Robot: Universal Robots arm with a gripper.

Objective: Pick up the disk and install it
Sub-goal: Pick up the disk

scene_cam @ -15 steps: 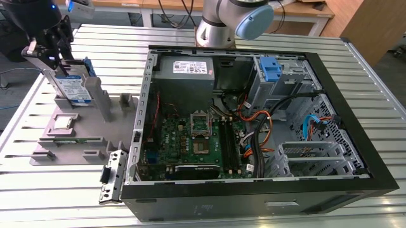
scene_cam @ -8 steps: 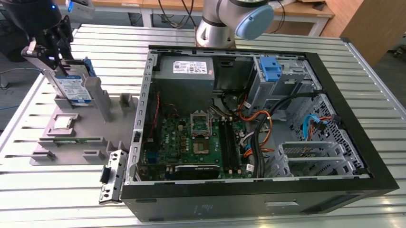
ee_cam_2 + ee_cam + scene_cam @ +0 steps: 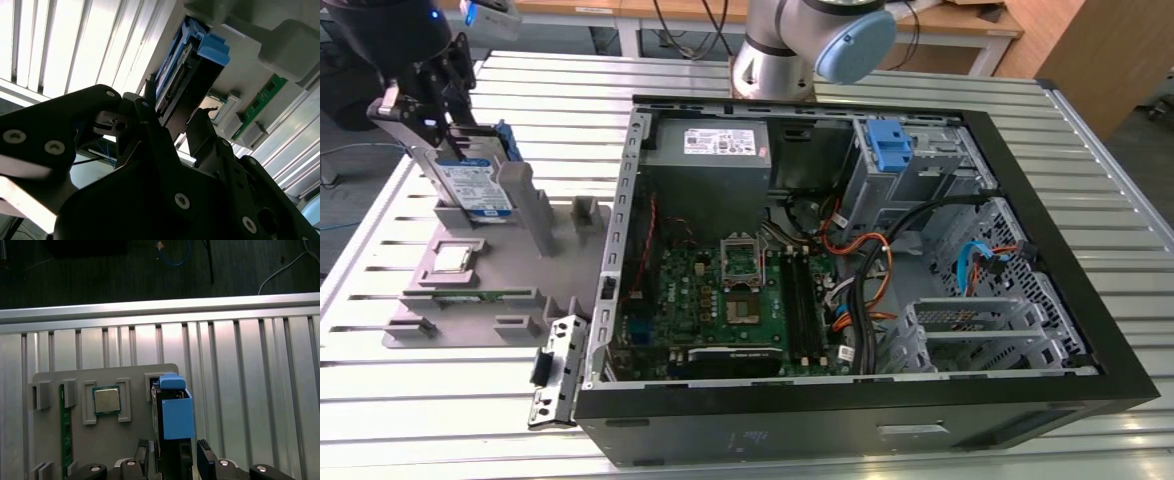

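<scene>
The disk (image 3: pixel 474 185) stands on edge in a slot of the grey holder (image 3: pixel 467 290) at the exterior view's left, its white-and-blue label facing the exterior camera. Its blue carrier shows in both wrist views (image 3: pixel 185 75) (image 3: pixel 175 415). My gripper (image 3: pixel 434 130) hangs right over the disk's top end. In both wrist views the black fingers (image 3: pixel 205 457) (image 3: pixel 145 107) straddle the disk, one on each flat side, with a thin gap showing at one side. The gripper (image 3: pixel 175 460) (image 3: pixel 172 112) looks open around it.
The open computer case (image 3: pixel 1067 250) lies at the exterior view's right, with a grey power supply (image 3: pixel 714 145), motherboard, cables and a blue bracket (image 3: pixel 887 145) in its drive cage. The holder also carries a processor chip (image 3: pixel 106 400) and a memory stick (image 3: pixel 63 432). Slatted metal table underneath.
</scene>
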